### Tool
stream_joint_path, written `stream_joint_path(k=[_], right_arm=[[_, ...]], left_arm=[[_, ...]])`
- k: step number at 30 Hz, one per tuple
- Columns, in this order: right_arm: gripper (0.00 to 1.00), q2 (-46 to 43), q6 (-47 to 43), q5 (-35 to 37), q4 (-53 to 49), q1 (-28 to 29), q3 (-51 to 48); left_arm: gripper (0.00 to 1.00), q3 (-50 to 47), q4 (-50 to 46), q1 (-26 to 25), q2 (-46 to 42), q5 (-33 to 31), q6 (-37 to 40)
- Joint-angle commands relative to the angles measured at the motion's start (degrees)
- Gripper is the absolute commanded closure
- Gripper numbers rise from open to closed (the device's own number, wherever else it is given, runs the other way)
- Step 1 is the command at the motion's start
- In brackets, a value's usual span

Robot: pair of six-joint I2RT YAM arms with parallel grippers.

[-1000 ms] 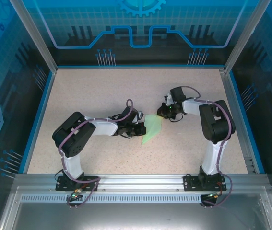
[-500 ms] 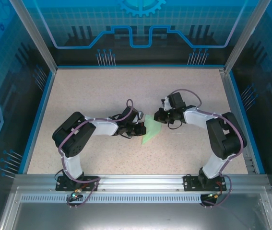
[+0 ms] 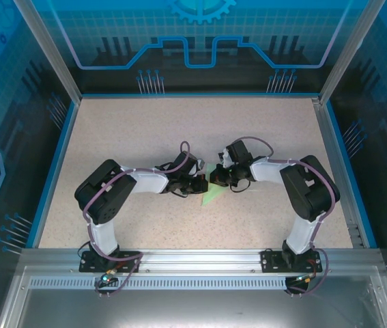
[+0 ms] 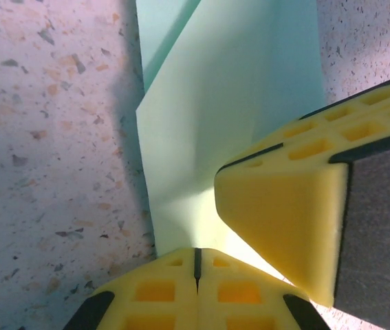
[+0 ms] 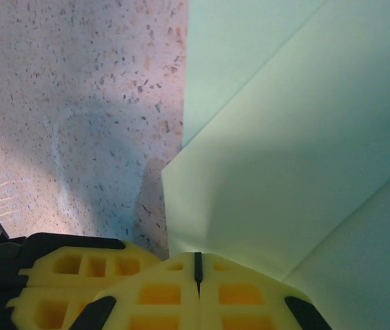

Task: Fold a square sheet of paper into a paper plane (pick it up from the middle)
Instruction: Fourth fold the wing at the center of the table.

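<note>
Both arms reach inward, forearms low over the table (image 3: pixel 145 130), and meet at its centre. The left gripper (image 3: pixel 198 183) and right gripper (image 3: pixel 216 179) stand just beside each other, each with fingers pressed together and tips against the folded sheet of paper (image 3: pixel 211 196). The wrist views show creased, layered flaps. The top view shows one green corner pointing toward the bases.
</note>
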Motion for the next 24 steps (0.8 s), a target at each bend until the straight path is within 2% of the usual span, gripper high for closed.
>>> stream_joint_path(k=[1,9,17,24], right_arm=[[0.96,1.98,0.99,0.69,0.15,-0.29,-0.71],[0.96,4.28,0.98,2.70,-0.77,-1.10,-0.71],[0.97,4.89,0.54,3.56,-2.30,-1.51,-2.50],[0.96,5.36,0.78,3.07,-1.94,-1.56,-2.53]], left_arm=[[1.00,-0.76,-8.78,-1.20,2.31,-0.60,0.34],[1.00,-0.09,-8.95,-1.13,0.38,-0.09,0.32],[1.00,1.30,-7.06,-1.16,-7.23,6.00,-0.13],[0.99,-1.59,-3.51,-1.42,-5.89,7.81,-2.49]])
